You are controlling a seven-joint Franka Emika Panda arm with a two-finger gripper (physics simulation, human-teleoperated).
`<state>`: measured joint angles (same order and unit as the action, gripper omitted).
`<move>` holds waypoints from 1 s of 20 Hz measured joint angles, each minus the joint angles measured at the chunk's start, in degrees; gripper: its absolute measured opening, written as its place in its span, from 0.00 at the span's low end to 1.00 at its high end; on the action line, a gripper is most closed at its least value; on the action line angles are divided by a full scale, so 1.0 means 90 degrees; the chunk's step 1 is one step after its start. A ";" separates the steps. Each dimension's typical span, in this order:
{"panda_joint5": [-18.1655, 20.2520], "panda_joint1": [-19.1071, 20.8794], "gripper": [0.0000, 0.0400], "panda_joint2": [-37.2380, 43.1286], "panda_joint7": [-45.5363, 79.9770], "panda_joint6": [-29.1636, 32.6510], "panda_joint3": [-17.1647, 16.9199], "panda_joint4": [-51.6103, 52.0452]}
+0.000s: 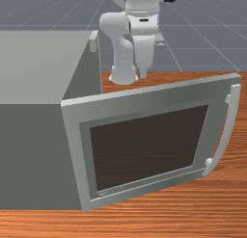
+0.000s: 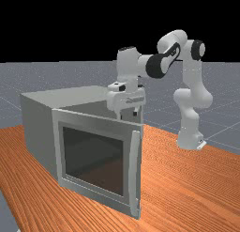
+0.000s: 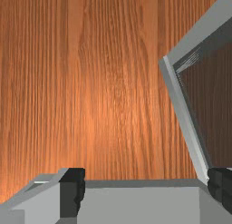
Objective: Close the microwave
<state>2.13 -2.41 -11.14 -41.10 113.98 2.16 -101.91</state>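
One grey box-shaped microwave (image 1: pixel 34 150) stands on the orange-brown wooden table (image 2: pixel 201 189), toward the far view's left; its one door (image 1: pixel 144 102), a pale grey slab with one dark rectangular window (image 1: pixel 149 145) and one curved grey bar handle (image 1: pixel 230 126), is open, hinged at the box's front corner, its handle side swung well away from the box; one white and grey jointed arm (image 2: pixel 193 71) stands on its base (image 2: pixel 190 139) at the table's far edge in the far view, bends high and reaches toward the far view's left; its one white gripper (image 2: pixel 128 116) points down on the door's inner side; its two black-tipped fingers (image 3: pixel 72 191) stand wide apart and hold nothing; a thin line of pale lettering (image 1: pixel 111 191) lies below the window, too small to read.
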 joint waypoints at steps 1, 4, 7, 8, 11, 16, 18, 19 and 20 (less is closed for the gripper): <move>0.0073 -0.0031 1.00 -0.0011 0.0035 0.0008 0.0038 0.0010; 0.0021 -0.0167 1.00 -0.0052 0.0263 0.0004 0.0119 0.0065; -0.0178 -0.0284 1.00 -0.0060 0.0536 -0.0183 0.0135 0.0222; -0.0185 -0.0282 1.00 -0.0009 0.0473 -0.0158 0.0141 0.0208; -0.0188 -0.0284 1.00 0.0030 0.0477 -0.0298 0.0142 0.0328; -0.0022 -0.0243 1.00 -0.0457 0.0360 -0.0581 0.0155 0.1101; -0.0092 -0.0250 1.00 -0.0811 0.0381 -0.0747 0.0143 0.1619; -0.0185 -0.0279 1.00 -0.0947 0.0501 -0.0820 0.0115 0.1816; -0.0208 -0.0271 1.00 -0.0947 0.0431 -0.0598 0.0116 0.1757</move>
<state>0.25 -4.85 -19.66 -37.22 108.59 3.20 -86.10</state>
